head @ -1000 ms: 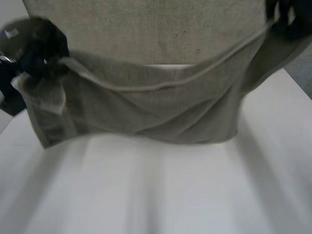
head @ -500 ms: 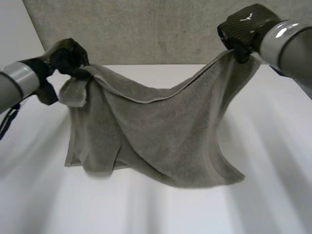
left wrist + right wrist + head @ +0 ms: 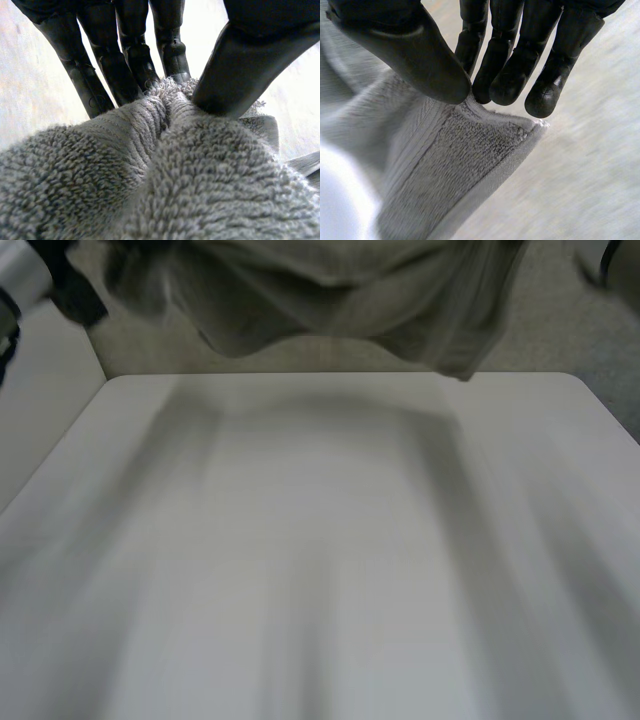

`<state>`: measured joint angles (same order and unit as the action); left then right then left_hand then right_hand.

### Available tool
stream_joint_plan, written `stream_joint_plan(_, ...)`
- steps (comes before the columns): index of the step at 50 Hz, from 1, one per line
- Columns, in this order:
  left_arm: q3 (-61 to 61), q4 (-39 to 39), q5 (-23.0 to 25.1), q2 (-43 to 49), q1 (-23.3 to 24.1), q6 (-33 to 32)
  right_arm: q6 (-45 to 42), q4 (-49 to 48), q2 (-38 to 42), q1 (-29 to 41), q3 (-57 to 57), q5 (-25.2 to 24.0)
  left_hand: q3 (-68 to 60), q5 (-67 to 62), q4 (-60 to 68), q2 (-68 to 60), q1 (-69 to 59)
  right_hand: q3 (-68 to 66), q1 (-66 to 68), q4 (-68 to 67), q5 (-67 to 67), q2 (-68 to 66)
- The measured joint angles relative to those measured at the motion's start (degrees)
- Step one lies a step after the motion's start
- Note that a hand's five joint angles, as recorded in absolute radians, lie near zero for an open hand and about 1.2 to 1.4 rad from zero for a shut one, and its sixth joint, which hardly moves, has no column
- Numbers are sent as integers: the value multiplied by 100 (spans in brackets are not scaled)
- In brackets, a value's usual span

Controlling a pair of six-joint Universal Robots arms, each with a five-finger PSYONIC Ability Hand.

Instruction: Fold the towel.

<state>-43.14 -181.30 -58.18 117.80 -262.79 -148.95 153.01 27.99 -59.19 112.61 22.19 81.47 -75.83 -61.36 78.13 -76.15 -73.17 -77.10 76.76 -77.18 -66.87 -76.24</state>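
A grey-green terry towel [image 3: 340, 295] hangs in the air above the far edge of the white table [image 3: 320, 540], its lower hem well off the surface. In the left wrist view my left hand [image 3: 125, 55] pinches a bunched corner of the towel [image 3: 165, 165] between thumb and fingers. The right wrist view has my right hand [image 3: 510, 65] pinching the hemmed corner of the towel [image 3: 465, 150] between thumb and fingertips. Part of my left arm [image 3: 40, 280] is at the towel's left end in the head view.
A grey concrete wall [image 3: 570, 340] lies beyond the table's far edge. The table's left edge [image 3: 60, 450] runs diagonally toward the near side.
Both hands have swung the towel away and slightly upward; it hung lower over the table half a second ago and now hangs high above the table's far edge.
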Motion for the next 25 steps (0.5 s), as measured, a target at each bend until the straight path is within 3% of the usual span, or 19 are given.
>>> stream_joint_plan(5, -1296, -77, 574, -44, -188, -342, -304, 395, -210, -19, 1391, -284, 0, 0, 0, -2, 0, 0, 0, 0, 0, -1)
stream_joint_plan(12, -3385, -263, 1216, 184, -458, -1837, -884, -149, -603, -224, 4073, -596, 0, -1, 0, -3, 0, 0, 0, 0, 0, -1)
stream_joint_plan(21, -4604, -85, 1329, 614, -612, -3994, -1276, -1450, -843, -519, 6475, -652, 0, -29, -11, -3, 0, 0, 0, 0, 0, -1)
stream_joint_plan(25, -4724, 224, 1298, 672, -680, -4610, -1354, -1823, -906, -578, 7105, -642, 786, 291, -1077, 846, 505, 0, 0, 0, 0, -1)
